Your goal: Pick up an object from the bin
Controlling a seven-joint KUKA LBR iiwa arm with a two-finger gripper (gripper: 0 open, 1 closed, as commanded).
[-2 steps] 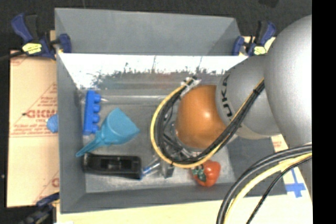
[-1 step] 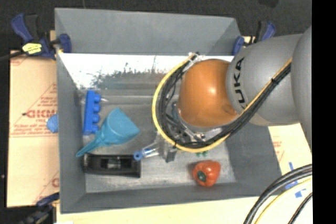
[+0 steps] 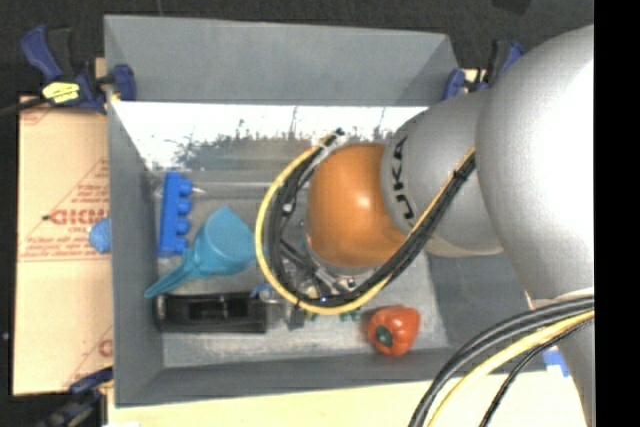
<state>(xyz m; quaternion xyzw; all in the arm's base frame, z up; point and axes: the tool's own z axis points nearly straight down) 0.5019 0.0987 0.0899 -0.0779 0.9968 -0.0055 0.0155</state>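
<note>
The gripper (image 3: 300,303), dark under a glossy orange dome (image 3: 345,205), hangs just right of the smooth pale-blue funnel (image 3: 222,245); open or closed, I cannot tell; nearest it, below the funnel, a matte black oblong box (image 3: 208,311); farther right, a shiny red pepper (image 3: 392,329).

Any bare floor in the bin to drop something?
Bare floor along the far wall, between the blue brick and the orange wrist cover; a strip between black box and red pepper. Crowded left: brick, blue funnel, box close together.
</note>
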